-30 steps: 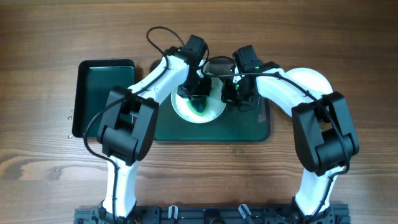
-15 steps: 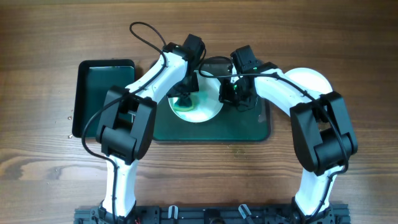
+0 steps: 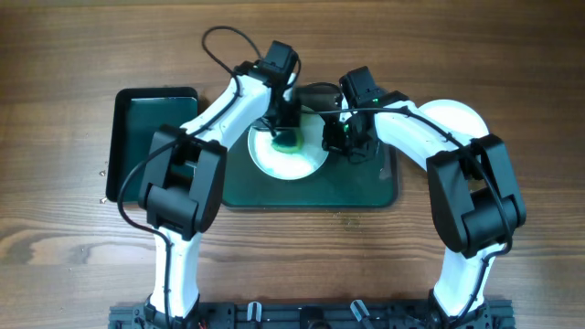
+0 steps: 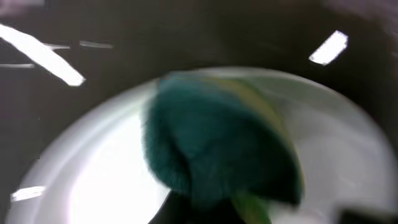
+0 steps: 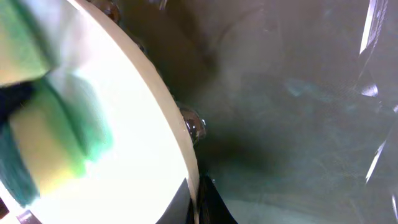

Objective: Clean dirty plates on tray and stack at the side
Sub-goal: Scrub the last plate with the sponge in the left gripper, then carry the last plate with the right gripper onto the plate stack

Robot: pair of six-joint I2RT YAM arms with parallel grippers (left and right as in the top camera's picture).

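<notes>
overhead: round white plate on left half of large dark green rectangular tray. left gripper closed around green-yellow sponge, pressing it onto plate centre. right gripper at plate's right rim, touching it; cannot tell whether clamped. second round white plate on wooden table beside tray, partly under right arm.

Blurred sponge, plate partly hidden beneath both arms
</notes>
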